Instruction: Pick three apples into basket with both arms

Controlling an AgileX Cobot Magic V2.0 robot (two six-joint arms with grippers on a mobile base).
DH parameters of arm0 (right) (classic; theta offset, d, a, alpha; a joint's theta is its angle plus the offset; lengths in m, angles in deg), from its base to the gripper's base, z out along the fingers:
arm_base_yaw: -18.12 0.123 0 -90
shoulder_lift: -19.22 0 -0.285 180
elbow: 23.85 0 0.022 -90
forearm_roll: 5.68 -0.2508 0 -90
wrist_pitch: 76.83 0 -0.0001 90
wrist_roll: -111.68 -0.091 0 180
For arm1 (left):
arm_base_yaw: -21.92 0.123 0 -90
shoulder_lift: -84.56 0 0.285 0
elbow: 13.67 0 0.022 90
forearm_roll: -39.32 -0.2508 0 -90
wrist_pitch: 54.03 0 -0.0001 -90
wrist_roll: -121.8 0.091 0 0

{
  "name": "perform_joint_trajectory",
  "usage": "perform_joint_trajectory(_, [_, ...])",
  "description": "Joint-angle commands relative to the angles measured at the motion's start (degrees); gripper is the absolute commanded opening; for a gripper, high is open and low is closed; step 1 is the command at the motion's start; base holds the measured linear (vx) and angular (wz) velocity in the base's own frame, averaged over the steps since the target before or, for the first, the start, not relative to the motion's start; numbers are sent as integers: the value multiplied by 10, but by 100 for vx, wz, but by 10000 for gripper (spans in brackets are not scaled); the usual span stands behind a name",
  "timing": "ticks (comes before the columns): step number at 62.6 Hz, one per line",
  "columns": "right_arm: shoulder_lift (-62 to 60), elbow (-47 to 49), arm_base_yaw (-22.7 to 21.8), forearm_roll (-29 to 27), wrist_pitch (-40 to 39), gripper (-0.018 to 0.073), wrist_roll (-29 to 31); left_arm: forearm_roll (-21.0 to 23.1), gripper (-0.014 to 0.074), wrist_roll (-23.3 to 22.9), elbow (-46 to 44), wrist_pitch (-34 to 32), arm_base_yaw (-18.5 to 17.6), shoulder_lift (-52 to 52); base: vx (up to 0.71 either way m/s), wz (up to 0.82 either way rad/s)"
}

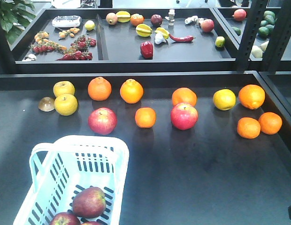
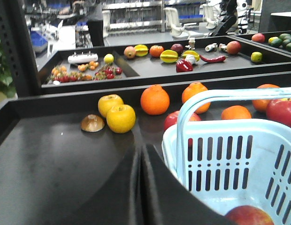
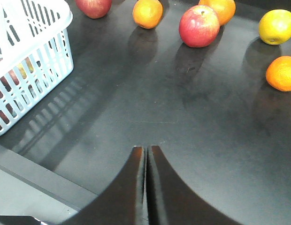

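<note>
Apples point(image 1: 89, 202), dark maroon, sit in the bottom of the basket point(image 1: 105, 143) at the desk's point(image 1: 197, 173) near edge; I count two clearly plus a sliver of a third, so the load looks done. Left hand point(image 2: 141, 185) is clenched and empty, basket just to its right with an apple low beside it. Right hand point(image 3: 147, 180) is also clenched on nothing, basket ahead to its left, apples inside behind the slots.
</note>
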Motion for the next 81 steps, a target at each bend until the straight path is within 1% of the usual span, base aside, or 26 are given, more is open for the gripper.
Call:
perform_joint_trajectory(1, [4, 13, -2, 20, -30, -5, 1, -49, -6, -93, -14, -13, 1, -8, 0, 0])
perform_joint_trajectory(4, [4, 13, -2, 20, -30, -5, 1, -52, -6, -116, -14, -5, 1, -8, 0, 0])
perform_joint_trajectory(14, [4, 13, -2, 20, -30, -5, 2, -47, -6, -128, -14, -11, 1, -8, 0, 0])
perform_joint_trajectory(30, [4, 13, -2, 20, -30, -5, 2, -50, -6, -120, -14, -63, 1, -8, 0, 0])
perform_joint_trajectory(81, [4, 13, -2, 20, -30, -5, 2, -51, -6, -116, -14, -63, 1, -8, 0, 0])
